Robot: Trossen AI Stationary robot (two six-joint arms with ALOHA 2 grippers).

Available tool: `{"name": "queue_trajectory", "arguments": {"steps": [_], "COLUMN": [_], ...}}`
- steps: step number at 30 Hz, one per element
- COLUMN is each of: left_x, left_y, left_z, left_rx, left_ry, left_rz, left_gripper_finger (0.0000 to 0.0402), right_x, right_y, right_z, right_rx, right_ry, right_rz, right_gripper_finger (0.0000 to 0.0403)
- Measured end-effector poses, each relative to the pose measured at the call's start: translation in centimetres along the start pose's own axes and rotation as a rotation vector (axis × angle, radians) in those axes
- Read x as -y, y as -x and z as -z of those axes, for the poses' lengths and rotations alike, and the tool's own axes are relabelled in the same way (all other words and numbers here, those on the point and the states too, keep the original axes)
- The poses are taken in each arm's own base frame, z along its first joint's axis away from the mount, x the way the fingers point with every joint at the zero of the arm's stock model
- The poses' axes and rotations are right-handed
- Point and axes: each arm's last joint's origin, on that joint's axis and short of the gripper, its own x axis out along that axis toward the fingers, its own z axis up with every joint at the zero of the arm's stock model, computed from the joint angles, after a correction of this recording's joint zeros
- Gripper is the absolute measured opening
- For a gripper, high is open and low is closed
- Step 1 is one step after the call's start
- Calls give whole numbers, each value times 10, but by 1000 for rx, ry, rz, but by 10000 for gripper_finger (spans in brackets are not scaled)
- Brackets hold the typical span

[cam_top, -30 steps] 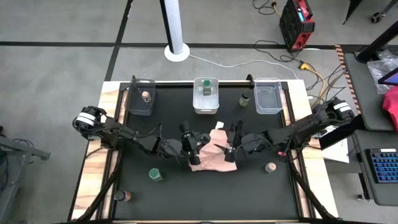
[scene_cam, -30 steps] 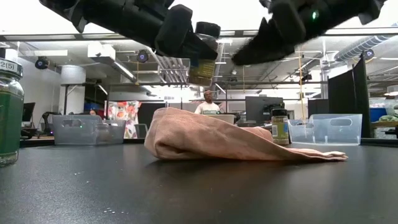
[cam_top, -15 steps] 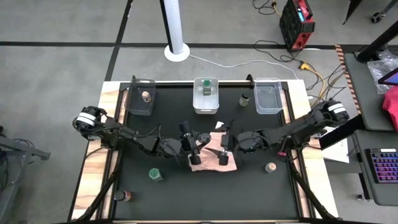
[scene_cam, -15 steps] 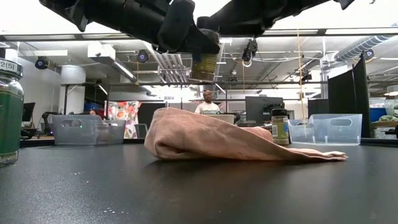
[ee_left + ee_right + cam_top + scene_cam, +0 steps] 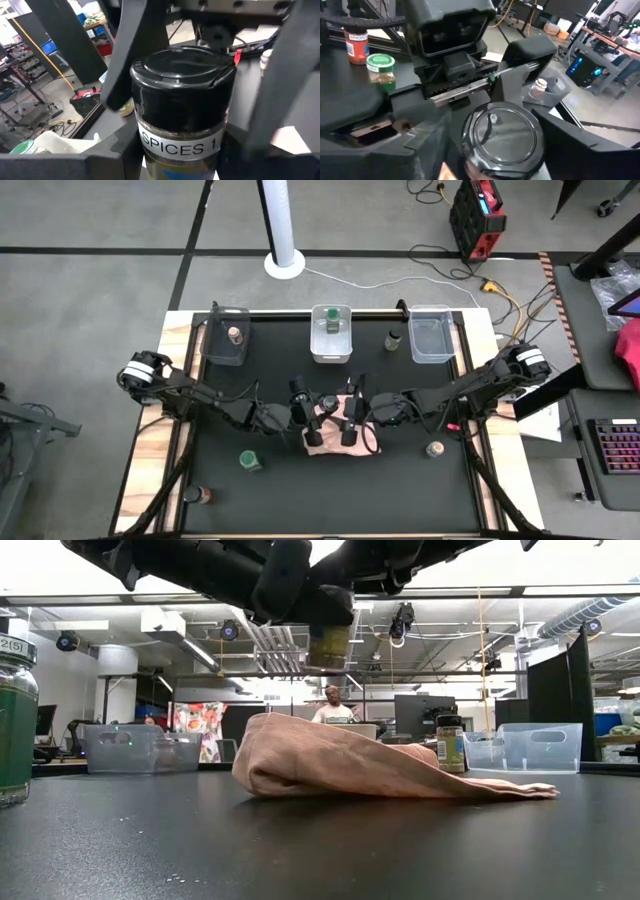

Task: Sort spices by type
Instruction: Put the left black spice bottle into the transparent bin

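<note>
High view, left end effector (image 5: pixel 322 411) gripping spice jar (image 5: pixel 328 403)

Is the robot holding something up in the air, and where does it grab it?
Yes. The left gripper holds a black-lidded spice jar by its sides, above the pink cloth. The right gripper has its fingers around the jar's lid end.

A white label on the black-lidded spice jar (image 5: pixel 182 117) reads "SPICES 1" (the jar sits between the left gripper's fingers). On the green jar (image 5: pixel 15 720) at the low view's edge, the label shows "2(5)", partly cut off. Other labels are unreadable.
</note>
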Motion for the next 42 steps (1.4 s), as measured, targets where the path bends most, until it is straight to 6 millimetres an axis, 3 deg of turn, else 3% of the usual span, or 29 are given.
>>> {"name": "queue_trajectory", "arguments": {"steps": [5,11,21,31,37,42], "left_x": [2,2,2,0,-2,-1], "left_y": [1,1,1,3,4,4], "left_z": [-3,-4,-2,-2,-1,-1], "left_rx": [5,2,-22,-45,-66,-67], "left_ry": [-21,4,-8,-42,-50,-51], "left_rz": [7,0,0,-36,-114,-113], "left_gripper_finger": [171,179,278,298,298,298], "right_x": [4,4,13,72,121,162], "right_y": [-2,-1,8,35,56,69], "right_z": [3,3,4,2,10,28], "right_rx": [-28,-32,-104,-231,-322,-384], "right_ry": [-15,-15,-39,-188,-283,-361], "right_rz": [20,16,28,160,494,659], "right_gripper_finger": [196,196,196,196,196,196]}}
